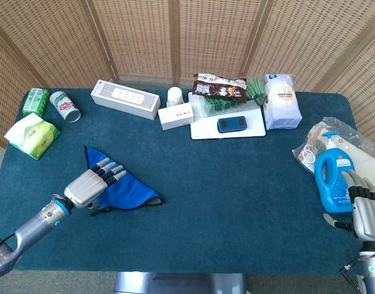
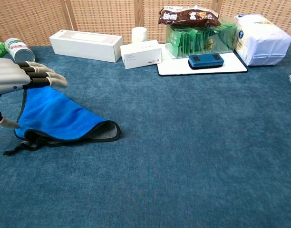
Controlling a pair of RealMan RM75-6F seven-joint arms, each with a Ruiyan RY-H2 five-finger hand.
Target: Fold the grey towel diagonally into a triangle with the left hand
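Note:
The towel (image 1: 131, 192) lies folded into a triangle at the left of the blue-green table; its blue face is up and a grey edge (image 2: 100, 136) shows along the near fold. My left hand (image 1: 89, 184) hovers over the towel's left part with fingers stretched out and holds nothing. In the chest view the left hand (image 2: 17, 78) is raised clear above the towel (image 2: 55, 116). My right hand (image 1: 366, 214) hovers over the table's right near corner, fingers apart and empty, and only the head view shows it.
A blue detergent bottle (image 1: 334, 180) and a plastic bag (image 1: 334, 138) stand beside the right hand. Along the back are a long white box (image 1: 125, 98), a small white box (image 1: 175, 115), a white tray (image 1: 227, 130) and a white bag (image 1: 279, 101). A green tissue pack (image 1: 32, 136) and a can (image 1: 65, 106) lie at far left.

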